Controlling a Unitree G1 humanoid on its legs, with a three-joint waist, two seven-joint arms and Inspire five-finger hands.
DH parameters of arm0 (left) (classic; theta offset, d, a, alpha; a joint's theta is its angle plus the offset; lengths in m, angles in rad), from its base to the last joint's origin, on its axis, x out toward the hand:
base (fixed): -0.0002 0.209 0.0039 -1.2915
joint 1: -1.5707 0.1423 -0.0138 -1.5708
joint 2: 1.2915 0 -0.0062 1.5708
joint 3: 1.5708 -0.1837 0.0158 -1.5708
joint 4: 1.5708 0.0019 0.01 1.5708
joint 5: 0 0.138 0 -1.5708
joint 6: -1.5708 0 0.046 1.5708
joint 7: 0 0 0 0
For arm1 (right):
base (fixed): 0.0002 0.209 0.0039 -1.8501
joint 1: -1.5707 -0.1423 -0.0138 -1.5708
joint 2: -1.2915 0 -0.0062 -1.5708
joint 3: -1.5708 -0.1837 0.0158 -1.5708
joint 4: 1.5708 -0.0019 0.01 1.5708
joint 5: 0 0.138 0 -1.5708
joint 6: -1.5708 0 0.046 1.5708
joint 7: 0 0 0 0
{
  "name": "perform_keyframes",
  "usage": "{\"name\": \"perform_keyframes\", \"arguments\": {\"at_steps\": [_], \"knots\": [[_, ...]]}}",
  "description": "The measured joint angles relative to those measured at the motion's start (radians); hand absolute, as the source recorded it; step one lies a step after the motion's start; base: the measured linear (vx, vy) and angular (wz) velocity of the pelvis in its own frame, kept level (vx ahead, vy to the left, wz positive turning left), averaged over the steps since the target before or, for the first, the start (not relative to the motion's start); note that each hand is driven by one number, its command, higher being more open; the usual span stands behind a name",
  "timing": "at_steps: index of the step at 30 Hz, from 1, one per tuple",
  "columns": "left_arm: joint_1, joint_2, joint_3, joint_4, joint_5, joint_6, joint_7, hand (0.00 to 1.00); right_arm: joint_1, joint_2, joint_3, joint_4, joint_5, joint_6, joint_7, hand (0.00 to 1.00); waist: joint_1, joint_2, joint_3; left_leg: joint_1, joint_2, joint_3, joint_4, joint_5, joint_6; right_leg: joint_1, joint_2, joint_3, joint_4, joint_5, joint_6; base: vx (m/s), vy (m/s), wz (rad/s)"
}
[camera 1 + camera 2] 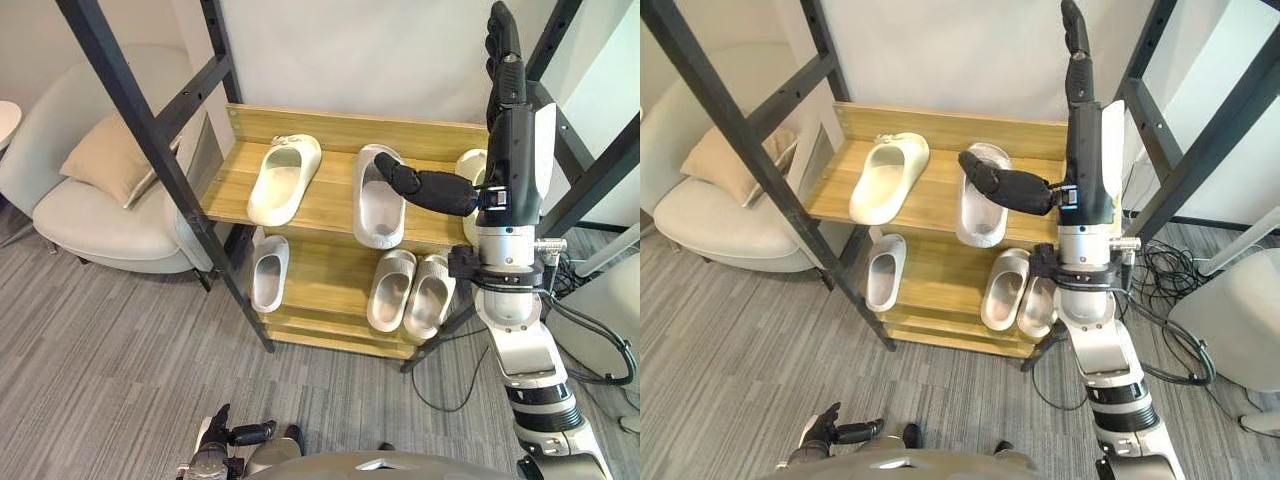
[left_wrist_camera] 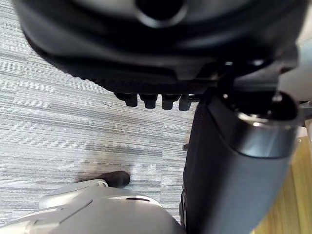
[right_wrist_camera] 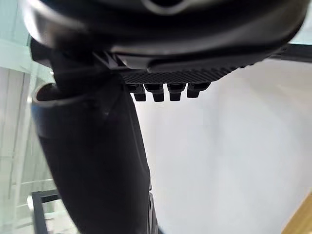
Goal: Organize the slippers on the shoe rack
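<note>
Right robot hand [image 1: 508, 140] stands empty, fingers straight, before smooth rounded slippers [image 1: 285, 180] on the wood-grain rack [image 1: 336, 195].

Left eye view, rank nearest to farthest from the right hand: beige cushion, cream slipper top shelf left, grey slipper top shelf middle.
From the raised right hand:
1. Grey slipper, top shelf middle, partly hidden by the hand.
2. Cream slipper, top shelf left.
3. Beige cushion, on the armchair, far left.

Bright, even light falls on the light wooden shoe rack [image 1: 335, 200]; soft shadows darken its lower shelf; the pale grey moulded slipper [image 1: 378, 225] gleams faintly.
</note>
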Motion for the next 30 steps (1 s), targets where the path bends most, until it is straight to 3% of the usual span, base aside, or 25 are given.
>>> {"name": "perform_keyframes", "arguments": {"at_steps": [9, 22, 23, 30], "knots": [[0.0, 0.002, 0.0, -0.009, 0.0, -0.001, -0.008, 1.0, -0.05, -0.042, -0.001, 0.231, -0.019, 0.078, -0.003, 1.0, 0.004, -0.004, 0.003, -0.011, -0.005, -0.003, -0.001, -0.006, 0.011, -0.008, 0.001, 0.013, -0.024, 0.015, 0.002, 0.0, 0.009, -0.04], [-0.001, 0.013, 0.007, -0.042, -0.001, -0.002, -0.018, 1.0, -0.233, -0.069, 0.089, 0.438, -0.016, 0.099, 0.028, 1.0, 0.036, -0.034, 0.028, -0.033, -0.007, 0.004, -0.002, -0.012, 0.015, -0.039, -0.001, 0.03, -0.024, 0.018, 0.002, 0.0, 0.009, -0.03], [-0.001, 0.014, 0.008, -0.046, -0.002, -0.002, -0.018, 1.0, -0.249, -0.069, 0.094, 0.447, -0.015, 0.099, 0.031, 0.0, 0.04, -0.036, 0.032, -0.036, -0.007, 0.003, -0.002, -0.012, 0.016, -0.042, -0.001, 0.03, -0.024, 0.018, 0.002, 0.0, 0.0, 0.0], [-0.005, 0.02, 0.029, -0.06, -0.004, -0.01, -0.018, 1.0, -0.351, -0.074, 0.159, 0.513, 0.021, 0.099, 0.045, 0.0, 0.055, -0.059, 0.06, -0.036, -0.008, -0.001, -0.007, -0.012, 0.017, -0.045, -0.002, 0.029, -0.025, 0.018, 0.002, 0.0, 0.0, 0.0]]}}
